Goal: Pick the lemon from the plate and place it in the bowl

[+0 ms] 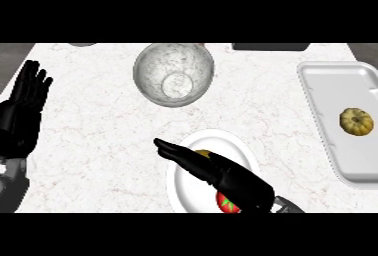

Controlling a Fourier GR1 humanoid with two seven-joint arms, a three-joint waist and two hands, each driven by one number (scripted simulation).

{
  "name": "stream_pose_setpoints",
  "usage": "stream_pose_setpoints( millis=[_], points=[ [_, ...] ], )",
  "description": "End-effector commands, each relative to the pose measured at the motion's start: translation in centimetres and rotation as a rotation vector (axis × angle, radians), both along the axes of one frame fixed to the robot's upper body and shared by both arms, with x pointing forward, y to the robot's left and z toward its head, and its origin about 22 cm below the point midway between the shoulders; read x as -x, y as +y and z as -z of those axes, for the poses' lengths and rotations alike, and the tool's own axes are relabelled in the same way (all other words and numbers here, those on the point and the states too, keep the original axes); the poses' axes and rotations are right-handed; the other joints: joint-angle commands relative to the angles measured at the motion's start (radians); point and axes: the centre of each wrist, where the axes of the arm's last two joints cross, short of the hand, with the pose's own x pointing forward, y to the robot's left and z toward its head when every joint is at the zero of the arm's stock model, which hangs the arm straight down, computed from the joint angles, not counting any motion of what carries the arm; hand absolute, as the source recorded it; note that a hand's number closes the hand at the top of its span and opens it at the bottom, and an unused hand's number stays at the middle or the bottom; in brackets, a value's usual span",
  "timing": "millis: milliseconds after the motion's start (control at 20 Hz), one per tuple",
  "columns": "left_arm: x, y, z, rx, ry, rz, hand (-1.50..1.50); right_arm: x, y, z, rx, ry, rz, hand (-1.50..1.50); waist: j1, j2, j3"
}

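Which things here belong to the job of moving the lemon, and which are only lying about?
For the job:
- lemon, mostly hidden under the right hand
- white plate it lies on
- clear bowl, the target

Lying about:
- red and green thing on the same plate
- white tray with a small yellow pumpkin-like thing
- left hand, resting open at the left edge

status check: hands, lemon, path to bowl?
Right hand open, fingers over the lemon on the plate, no grasp yet. Left hand open, resting at left edge. Bowl beyond the plate; nothing in between.
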Motion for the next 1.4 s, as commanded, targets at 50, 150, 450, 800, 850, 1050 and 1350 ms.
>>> stream_pose_setpoints(
  millis=[50, 150, 450, 800, 850, 1050, 1350],
  points=[
    [-2.0, 1.2, -0.9, 0.023, -0.049, -0.023, 0.00, 3.3, -1.0, 0.8, 0.059, -0.100, -0.108, -1.50, -0.033, 0.003, 0.001],
    [-1.0, 1.4, 0.3, 0.025, -0.037, 0.000, 0.00, 1.4, -1.8, -5.3, 0.140, -0.224, -0.065, -1.50, -0.029, 0.002, 0.000],
    [-1.2, 1.9, 0.4, 0.031, -0.035, -0.007, 0.00, -1.3, -4.9, -9.1, 0.430, -0.324, 0.049, -1.50, -0.024, 0.003, 0.000],
    [-1.6, 1.4, -0.5, 0.022, -0.034, 0.007, 0.00, -3.6, -5.4, -13.0, 0.853, -0.390, -0.112, -1.50, -0.017, 0.004, 0.000],
    [-2.1, 2.5, -0.2, 0.030, -0.041, -0.013, 0.00, -4.3, -6.2, -14.3, 0.882, -0.394, -0.135, -1.50, -0.022, 0.007, -0.001],
    [-1.5, 2.3, 0.6, 0.031, -0.040, 0.005, 0.00, -4.4, -4.1, -15.0, 1.010, -0.450, -0.233, -1.50, -0.015, 0.004, -0.001],
    [-2.3, 0.9, -1.0, 0.042, -0.064, 0.010, 0.00, -6.4, -2.3, -13.6, 1.066, -0.408, -0.241, -1.50, -0.013, 0.005, 0.001]
  ],
)
